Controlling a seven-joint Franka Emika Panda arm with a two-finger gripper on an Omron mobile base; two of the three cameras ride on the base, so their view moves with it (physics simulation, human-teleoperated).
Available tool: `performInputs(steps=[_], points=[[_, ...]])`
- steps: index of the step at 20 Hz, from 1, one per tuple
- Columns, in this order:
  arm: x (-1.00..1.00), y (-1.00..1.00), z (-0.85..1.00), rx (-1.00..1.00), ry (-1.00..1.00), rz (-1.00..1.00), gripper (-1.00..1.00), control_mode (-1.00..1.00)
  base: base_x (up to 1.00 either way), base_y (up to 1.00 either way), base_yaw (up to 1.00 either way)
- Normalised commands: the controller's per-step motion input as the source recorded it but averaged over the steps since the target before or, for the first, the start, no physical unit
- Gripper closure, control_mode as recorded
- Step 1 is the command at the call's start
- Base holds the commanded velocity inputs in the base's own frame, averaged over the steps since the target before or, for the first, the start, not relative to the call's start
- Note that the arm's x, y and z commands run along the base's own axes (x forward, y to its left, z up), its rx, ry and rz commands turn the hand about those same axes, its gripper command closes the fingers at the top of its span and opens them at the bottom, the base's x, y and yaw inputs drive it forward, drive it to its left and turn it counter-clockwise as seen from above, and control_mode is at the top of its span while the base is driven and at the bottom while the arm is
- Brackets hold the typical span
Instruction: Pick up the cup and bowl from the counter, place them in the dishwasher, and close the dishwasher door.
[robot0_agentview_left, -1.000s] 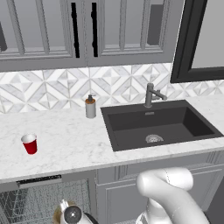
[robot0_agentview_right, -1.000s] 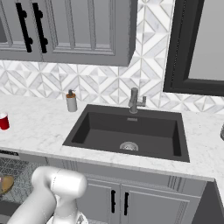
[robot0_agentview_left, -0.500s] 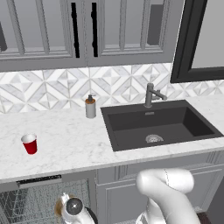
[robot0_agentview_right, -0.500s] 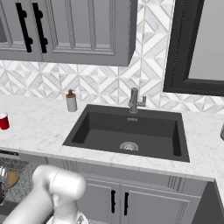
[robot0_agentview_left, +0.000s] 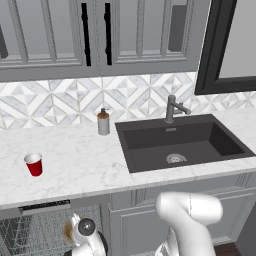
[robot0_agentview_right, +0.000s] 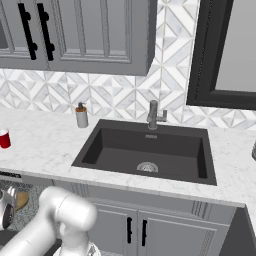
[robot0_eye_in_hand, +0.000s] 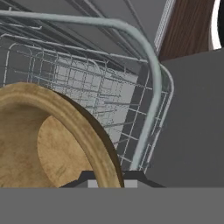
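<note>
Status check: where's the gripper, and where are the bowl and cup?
Gripper shut on bowl, low over the dishwasher rack. Cup upright on the counter, untouched. Nothing blocking the rack ahead.

You had nothing to read in these pictures: no text, label, brand, number or sign showed on anything. The red cup (robot0_agentview_left: 34, 164) on the counter (robot0_agentview_left: 75, 165) was plain on its side, and the soap dispenser (robot0_agentview_left: 103, 122) beside the sink (robot0_agentview_left: 180, 142) carried no legible label. The wooden bowl (robot0_eye_in_hand: 48, 140) showed only its grain, and the wire rack (robot0_eye_in_hand: 144, 87) of the dishwasher (robot0_agentview_left: 40, 227) bore no marking. The vented strip at the dishwasher's top showed only slots, too small for you to make out any lettering.
</note>
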Motion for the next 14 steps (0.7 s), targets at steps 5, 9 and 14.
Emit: performInputs(steps=[5,9,14], points=[[0.40,0.00,-0.22,0.06,0.00,0.01,1.00,-1.00,0.00,0.00,0.00],[0.48,0.00,-0.23,0.04,0.00,0.00,1.00,-1.00,0.00,0.00,0.00],[0.52,0.00,-0.30,0.03,0.00,0.00,1.00,-1.00,0.00,0.00,0.00]])
